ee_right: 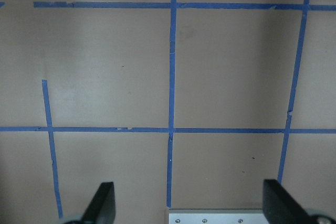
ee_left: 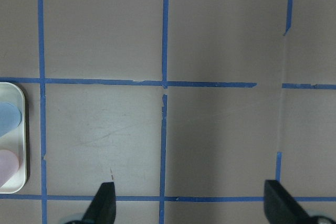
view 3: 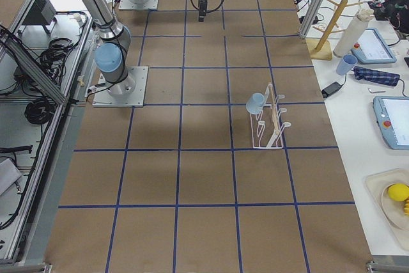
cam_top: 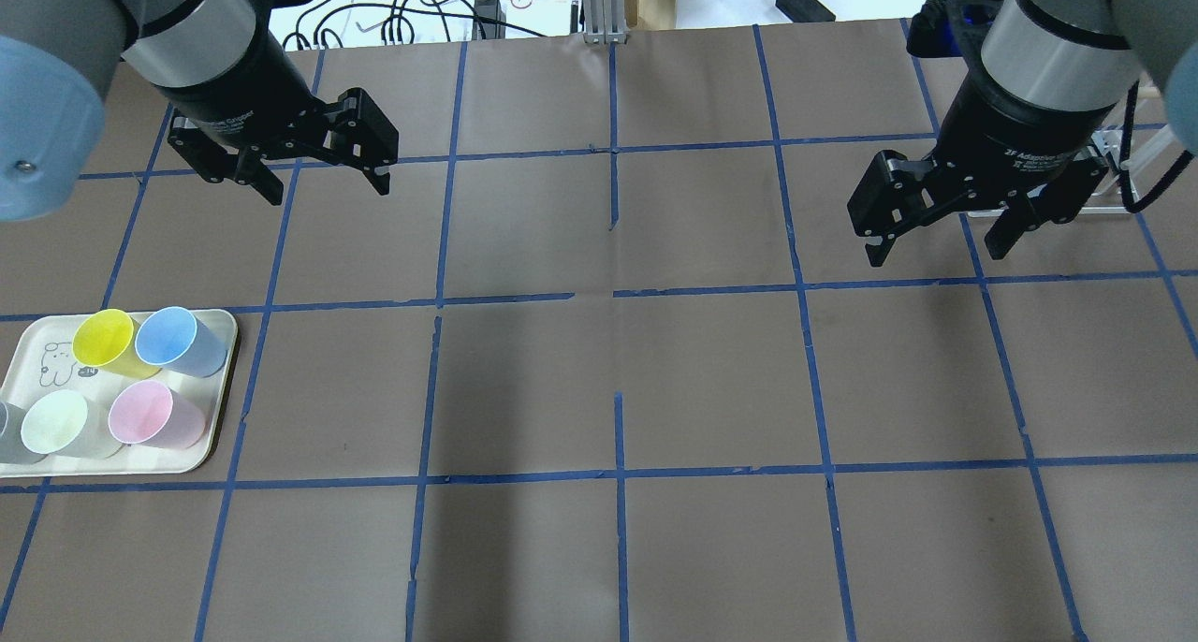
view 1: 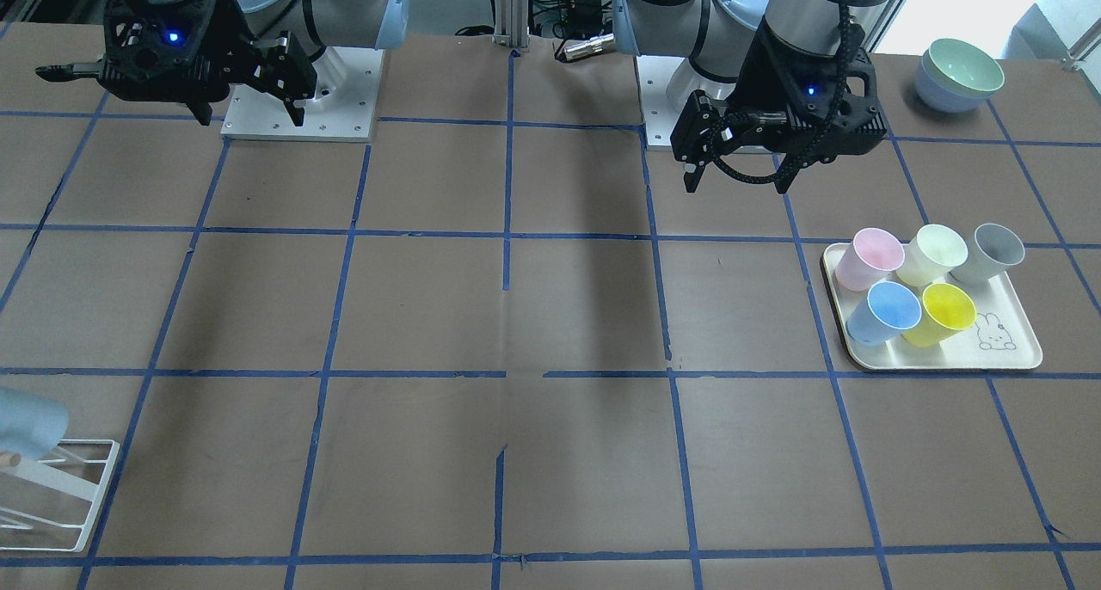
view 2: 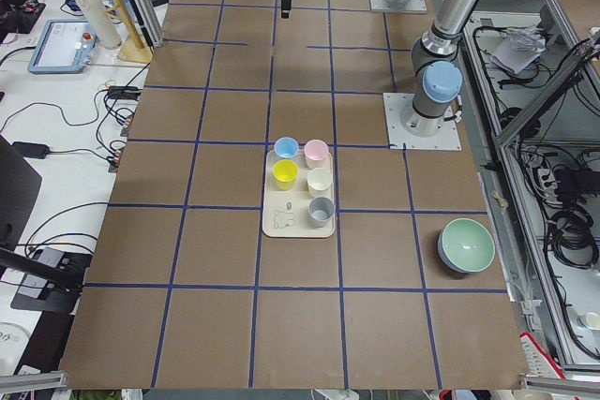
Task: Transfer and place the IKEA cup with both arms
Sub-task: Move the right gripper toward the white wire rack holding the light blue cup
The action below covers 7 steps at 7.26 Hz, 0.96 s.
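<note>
Hovering above the table [cam_top: 599, 389], left claw [cam_top: 328, 191] and right claw [cam_top: 936, 254] gape wide, holding nothing.

Tabletop [cam_top: 711, 380]: matt brown paper-like sheet, seams showing, blue tape lines. IKEA cup [view 3: 255, 103]: smooth pale plastic. Tray [view 1: 1024, 349]: matt cream, smooth. Rack [view 1: 101, 491]: white-coated wire.

Light bright, even, from above. Soft broad shadows fall under me across table [cam_top: 711, 548]. Front view's top-right corner blown out white. My fingertips [ee_left: 105, 203] dark, soft-edged at wrist views' bottom edge.
</note>
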{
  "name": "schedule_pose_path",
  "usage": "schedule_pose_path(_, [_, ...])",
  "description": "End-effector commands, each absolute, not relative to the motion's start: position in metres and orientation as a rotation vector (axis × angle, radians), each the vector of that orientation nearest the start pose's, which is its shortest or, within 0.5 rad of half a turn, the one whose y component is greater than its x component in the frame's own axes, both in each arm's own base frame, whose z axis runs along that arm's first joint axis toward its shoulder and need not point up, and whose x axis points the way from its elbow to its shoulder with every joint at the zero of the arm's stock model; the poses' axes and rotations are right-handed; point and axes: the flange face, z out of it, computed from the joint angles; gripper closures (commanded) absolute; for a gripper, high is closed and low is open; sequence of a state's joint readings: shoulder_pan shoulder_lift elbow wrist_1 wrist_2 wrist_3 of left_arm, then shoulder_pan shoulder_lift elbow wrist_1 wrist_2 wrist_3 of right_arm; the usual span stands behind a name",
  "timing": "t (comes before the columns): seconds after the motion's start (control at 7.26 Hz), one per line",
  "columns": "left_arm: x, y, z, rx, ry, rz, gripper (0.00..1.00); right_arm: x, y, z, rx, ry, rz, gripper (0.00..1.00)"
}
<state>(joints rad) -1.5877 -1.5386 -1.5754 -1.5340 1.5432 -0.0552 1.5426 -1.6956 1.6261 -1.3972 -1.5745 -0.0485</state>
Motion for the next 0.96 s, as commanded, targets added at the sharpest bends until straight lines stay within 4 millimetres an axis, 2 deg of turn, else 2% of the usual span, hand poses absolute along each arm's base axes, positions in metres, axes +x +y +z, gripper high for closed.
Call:
schedule_pose_path(0.0, [-0.1442,-0.4818,0.5044,-0.059,3.169,-0.098,0.00,0.1213,-0.4318,0.5019,-0.027,3.136,0.152,0.00])
schedule_pose_path(0.28, [-0.1442,-0.4813,0.5051,-0.059,3.169,-0.100,0.00,0.1244,-0.4322,0.5022,0.047,3.106,0.145,0.00])
schedule_pose_path(0.83, [-0.1442,-0.4812,0.5051,-0.059,3.169,-0.101,0.00,0.1210,-0.4326,0.5024,0.040,3.106,0.151,0.00])
